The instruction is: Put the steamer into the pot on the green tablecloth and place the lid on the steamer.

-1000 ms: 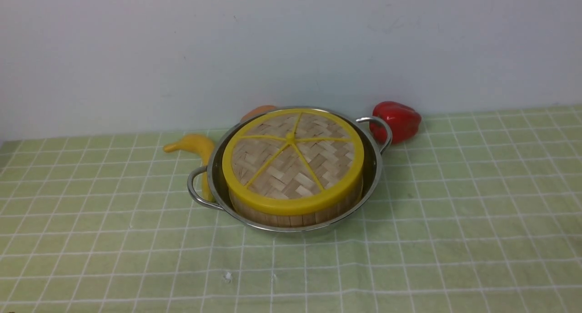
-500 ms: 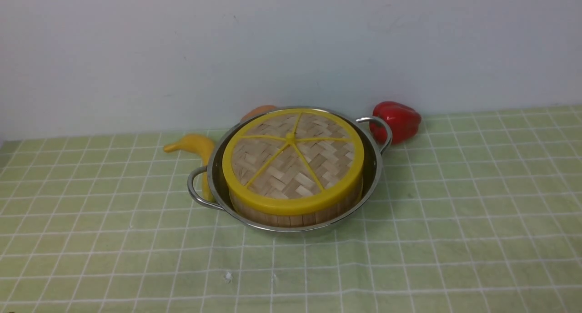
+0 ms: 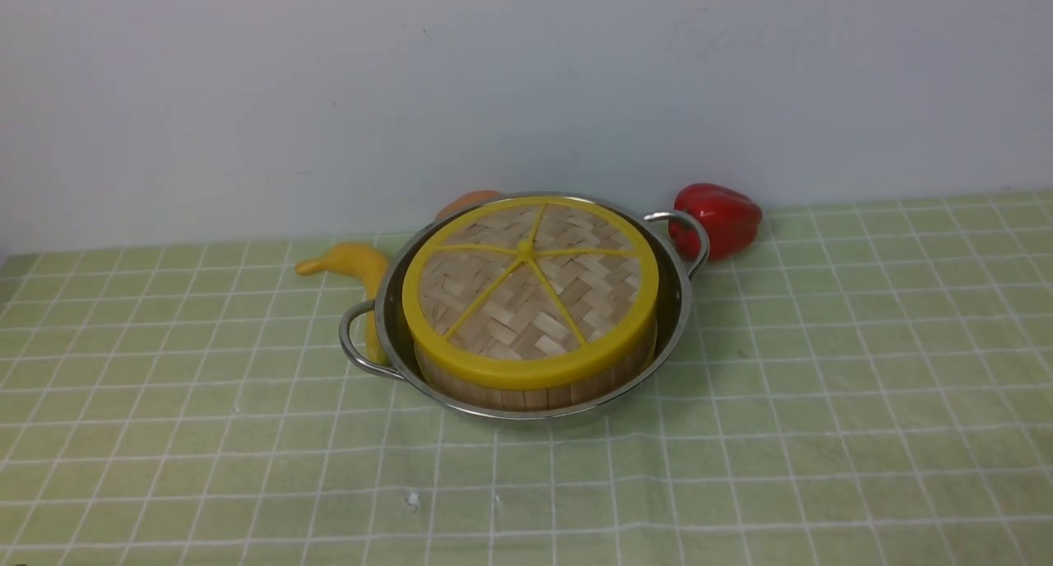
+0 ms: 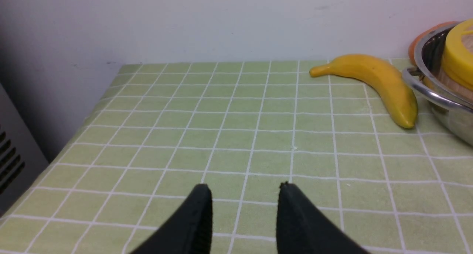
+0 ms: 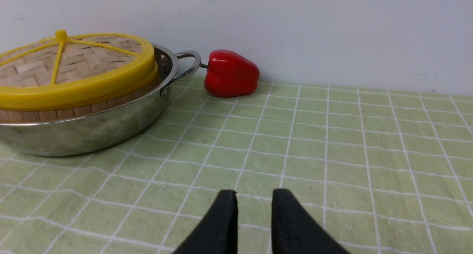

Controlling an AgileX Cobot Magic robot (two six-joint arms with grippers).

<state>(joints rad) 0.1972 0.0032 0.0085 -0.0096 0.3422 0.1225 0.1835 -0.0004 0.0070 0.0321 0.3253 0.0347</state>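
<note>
The shiny steel pot [image 3: 676,303] stands mid-back on the green tablecloth [image 3: 823,385]. The bamboo steamer [image 3: 526,395] sits inside it, its slatted wall showing above the pot's rim. The woven lid [image 3: 526,282] with its yellow rim and spokes lies flat on the steamer and hides the contents. Neither arm shows in the front view. My left gripper [image 4: 244,189] hovers open over bare cloth, well away from the pot [image 4: 443,106]. My right gripper [image 5: 254,195] is open with a narrower gap, empty, low over the cloth off to the side of the pot [image 5: 92,132].
A yellow banana [image 3: 350,262] lies against the pot's left handle. A red bell pepper [image 3: 720,216] sits by the right handle near the white back wall. An orange object [image 3: 469,201] peeks out behind the pot. The cloth's left edge [image 4: 74,136] drops off beside a grey panel.
</note>
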